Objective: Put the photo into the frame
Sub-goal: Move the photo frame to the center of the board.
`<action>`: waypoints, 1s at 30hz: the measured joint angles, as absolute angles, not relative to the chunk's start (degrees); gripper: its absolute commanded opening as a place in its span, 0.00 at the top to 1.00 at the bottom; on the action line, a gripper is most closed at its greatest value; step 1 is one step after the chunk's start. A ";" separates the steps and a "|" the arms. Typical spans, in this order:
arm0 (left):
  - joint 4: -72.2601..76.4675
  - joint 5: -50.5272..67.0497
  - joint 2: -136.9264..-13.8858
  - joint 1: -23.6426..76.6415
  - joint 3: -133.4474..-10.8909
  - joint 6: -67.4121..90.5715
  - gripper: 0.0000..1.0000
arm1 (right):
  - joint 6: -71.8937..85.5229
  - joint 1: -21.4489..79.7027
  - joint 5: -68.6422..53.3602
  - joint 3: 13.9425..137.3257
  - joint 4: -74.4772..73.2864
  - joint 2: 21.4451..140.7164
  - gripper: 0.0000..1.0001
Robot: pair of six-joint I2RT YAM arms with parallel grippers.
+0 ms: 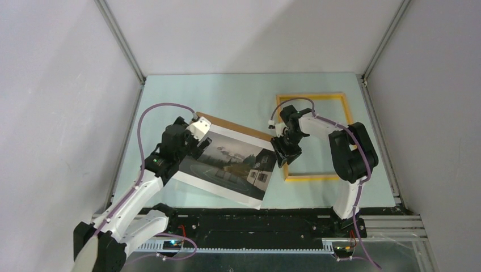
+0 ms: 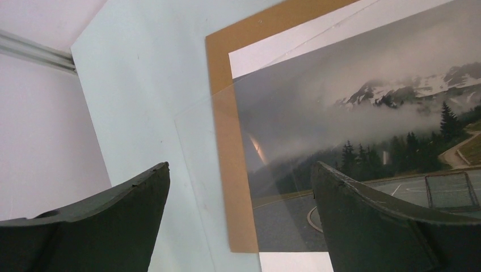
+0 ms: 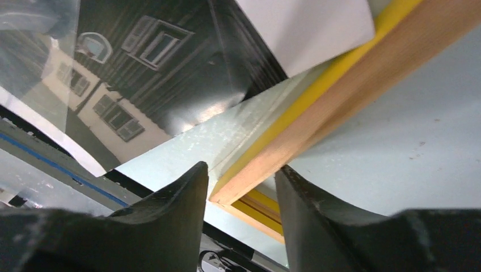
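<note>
Straddles the left rail of the frame (image 1: 313, 177) with the right tool (image 3: 241, 169), close to the frame's near-left corner: one finger outside the rail, one inside. Cannot tell whether clamped on the wood or merely loose around it, with the rail filling nearly the whole gap. Reads as a hold for steadying or nudging the frame ahead of loading.

Has the photo (image 1: 227, 164) outside the frame, lying skewed just to the frame's left, its nearest corner right at, maybe over, the straddled rail. Has it on a brown board (image 1: 235, 126), visible as a strip along the photo's far edge, left of the frame's far half. Shows also a clear sheet (image 2: 195, 170) over photo and board, overhanging onto the tabletop (image 1: 238, 90) on the side away from the frame.

Hangs the left tool (image 2: 241, 167) above the stack's end farthest from the frame, fingers spread wide, gripping nothing. Seems posted there to take that far end, probably to handle the print from both sides: being flexible, likely to sag or buckle under a one-sided drag.

Calls next for separating the photo from the board, squaring it to the frame and sliding it in over the left rail without catching a corner.
</note>
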State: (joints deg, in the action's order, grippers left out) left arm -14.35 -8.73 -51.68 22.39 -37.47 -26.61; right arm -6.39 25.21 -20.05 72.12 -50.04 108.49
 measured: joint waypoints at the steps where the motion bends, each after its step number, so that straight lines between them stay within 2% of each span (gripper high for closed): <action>1: -14.66 -9.04 -51.72 22.37 -37.39 -27.05 0.02 | -6.20 25.41 -20.05 72.16 -50.11 108.47 0.31; 3: -15.25 -9.82 -52.03 22.39 -37.39 -27.57 0.02 | -6.00 25.69 -20.78 72.34 -50.30 108.12 0.21; 7: -17.21 -10.24 -52.90 22.37 -37.39 -28.77 0.02 | -6.85 26.00 -18.50 72.36 -47.62 107.90 0.15; 14: -19.38 -8.54 -54.35 20.80 -37.30 -27.24 0.02 | -8.56 25.85 -15.99 73.32 -45.89 102.83 0.14; 20: -22.70 -4.01 -60.53 13.96 -39.03 -22.48 0.02 | -9.08 28.10 -16.19 74.83 -42.74 98.39 0.15; 26: -26.63 1.39 -68.60 3.95 -46.15 -17.30 0.02 | -8.93 31.75 -18.00 75.88 -39.33 99.46 0.15; 30: -28.40 1.69 -72.40 0.69 -49.52 -15.11 0.02 | -8.19 33.69 -18.90 78.83 -37.71 103.07 0.16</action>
State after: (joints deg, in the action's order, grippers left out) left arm -28.40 1.69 -72.40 0.69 -49.52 -15.11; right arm -8.19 33.69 -18.90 78.83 -37.71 103.07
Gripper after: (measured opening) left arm 0.985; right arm 0.849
